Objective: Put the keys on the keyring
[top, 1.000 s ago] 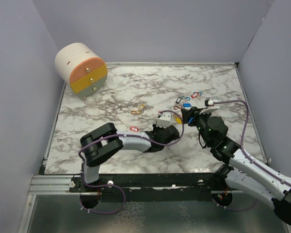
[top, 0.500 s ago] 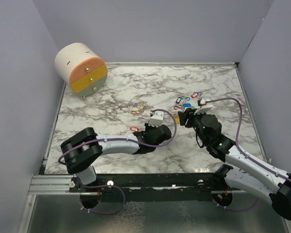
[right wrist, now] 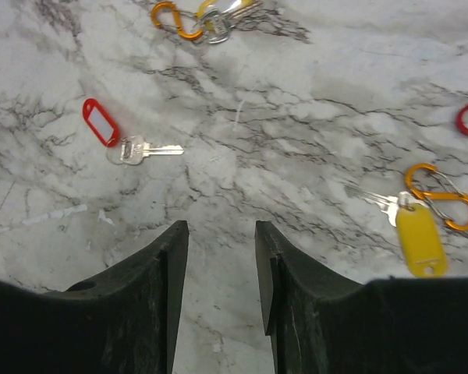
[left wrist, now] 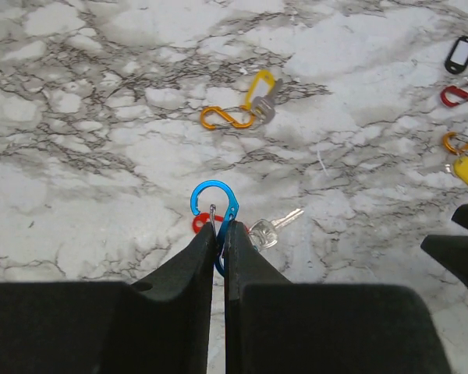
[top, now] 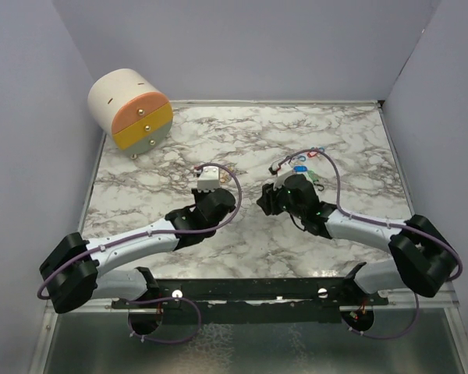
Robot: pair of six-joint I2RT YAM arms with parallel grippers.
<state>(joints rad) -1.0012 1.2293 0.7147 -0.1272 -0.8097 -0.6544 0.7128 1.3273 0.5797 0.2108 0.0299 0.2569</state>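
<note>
- Desk [top: 242, 132] in grey-veined marble, walled on three sides, both arms bolted at the near edge.
- Round drawer unit [top: 130, 109] up in the far left corner, fronts in orange, yellow and grey.
- Left arm [top: 140, 238] stretched low toward the middle, right arm [top: 359, 226] reaching in from the other side, wrists near each other but apart.
- Now the left tool [left wrist: 219, 230]: pinched tight on the blue keyring [left wrist: 214, 204], fingertips clamped on its lower edge, loop showing beyond them.
- Over to the right tool [right wrist: 221, 234]: fingers apart, bare marble between them, nothing held.
- Loose cluster of keys [top: 300, 165] just beyond the right wrist, tags in red, blue and green.
- Flat on the desk ahead and left of the right tool, the red-tagged key [right wrist: 101, 122]; from the left wrist, right behind the blue keyring, touching or not, hard to say.
- Off to the right, the yellow-tagged key [right wrist: 421, 240], lying against an orange S-clip [right wrist: 444, 204].
- Farther out, a second orange S-clip [left wrist: 226, 117] with a yellow tag [left wrist: 259, 84] at its end.
</note>
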